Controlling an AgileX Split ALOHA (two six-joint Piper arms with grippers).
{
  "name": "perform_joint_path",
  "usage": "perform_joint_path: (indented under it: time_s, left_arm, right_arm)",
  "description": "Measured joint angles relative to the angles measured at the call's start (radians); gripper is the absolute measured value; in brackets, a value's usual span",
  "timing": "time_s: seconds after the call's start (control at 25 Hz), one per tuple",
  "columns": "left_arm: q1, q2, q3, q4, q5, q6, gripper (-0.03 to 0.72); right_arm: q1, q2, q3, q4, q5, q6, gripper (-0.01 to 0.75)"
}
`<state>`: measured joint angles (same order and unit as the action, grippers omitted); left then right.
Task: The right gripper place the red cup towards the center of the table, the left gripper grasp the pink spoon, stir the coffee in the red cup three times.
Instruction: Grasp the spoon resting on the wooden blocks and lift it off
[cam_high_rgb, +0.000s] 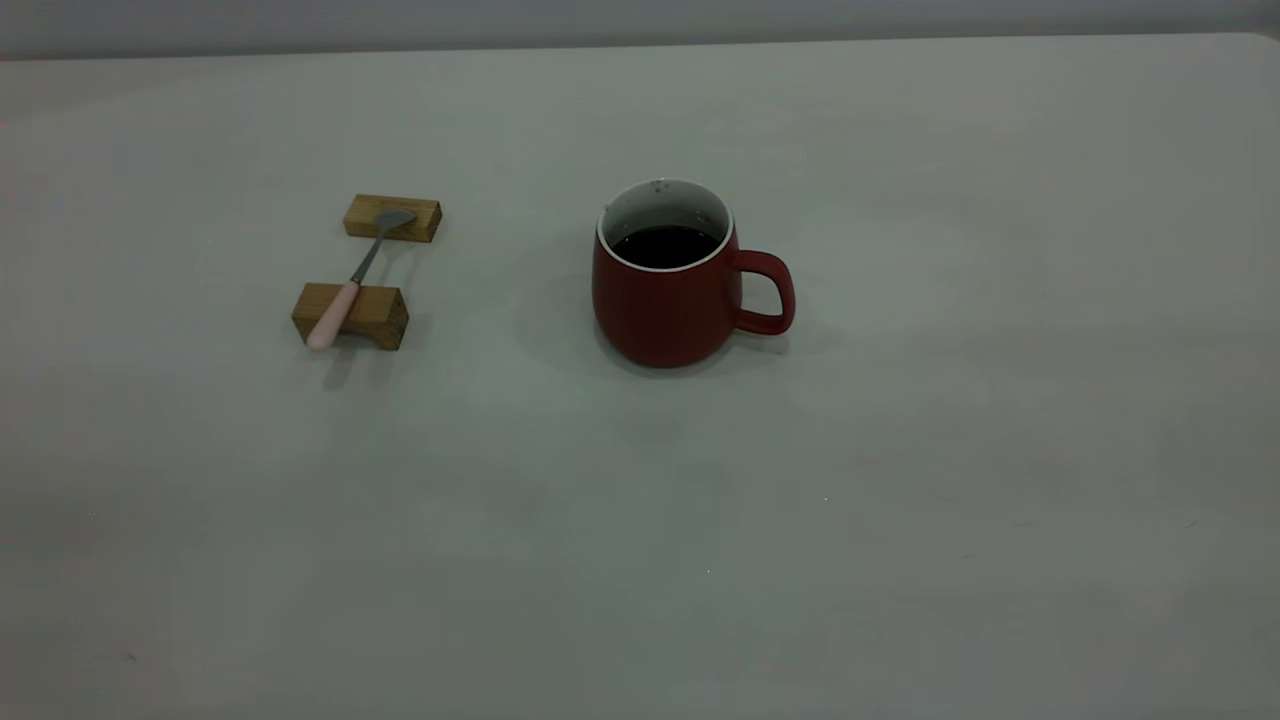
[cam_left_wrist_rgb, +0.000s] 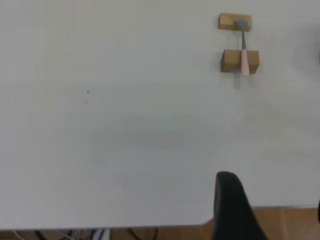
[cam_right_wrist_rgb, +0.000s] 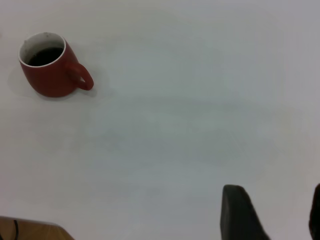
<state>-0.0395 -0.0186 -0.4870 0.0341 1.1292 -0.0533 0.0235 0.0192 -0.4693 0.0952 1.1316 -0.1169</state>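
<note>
The red cup (cam_high_rgb: 668, 300) stands upright near the middle of the table (cam_high_rgb: 900, 500), its handle pointing to the right and dark coffee (cam_high_rgb: 664, 245) inside. In the right wrist view the red cup (cam_right_wrist_rgb: 50, 67) is far from my right gripper (cam_right_wrist_rgb: 275, 190), which is open and empty. The pink spoon (cam_high_rgb: 352, 280) lies across two wooden blocks at the left, pink handle toward the front. In the left wrist view the pink spoon (cam_left_wrist_rgb: 243, 47) is far from my left gripper (cam_left_wrist_rgb: 272, 192), open and empty at the table edge. Neither gripper appears in the exterior view.
Two wooden blocks (cam_high_rgb: 392, 217) (cam_high_rgb: 352, 314) carry the spoon. The table's edge (cam_left_wrist_rgb: 150, 225) runs just under the left gripper, with wooden floor beyond it. Bare tabletop lies between the cup and each gripper.
</note>
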Motion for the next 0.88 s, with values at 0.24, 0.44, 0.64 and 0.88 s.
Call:
perform_joint_path:
  time_s: [0.24,0.44,0.64,0.88]
  left_arm:
    - [0.0,0.199,-0.084,0.005,-0.129,-0.027,0.529]
    - [0.0,0.552,-0.125,-0.021,-0.303,-0.028,0.619]
    - [0.0,0.874,-0.149,-0.111,-0.513,-0.006,0.645]
    - [-0.037,1.254,-0.233,-0.171,-0.646,0.043,0.645]
  right_arm:
    - [0.0,0.0,0.0,0.0,0.0,0.0,0.326]
    - [0.0,0.0,0.0,0.0,0.0,0.0,0.304]
    - [0.0,0.0,0.0,-0.001,0.0,0.0,0.295]
    - [0.0,0.0,0.0,-0.001,0.0,0.0,0.295]
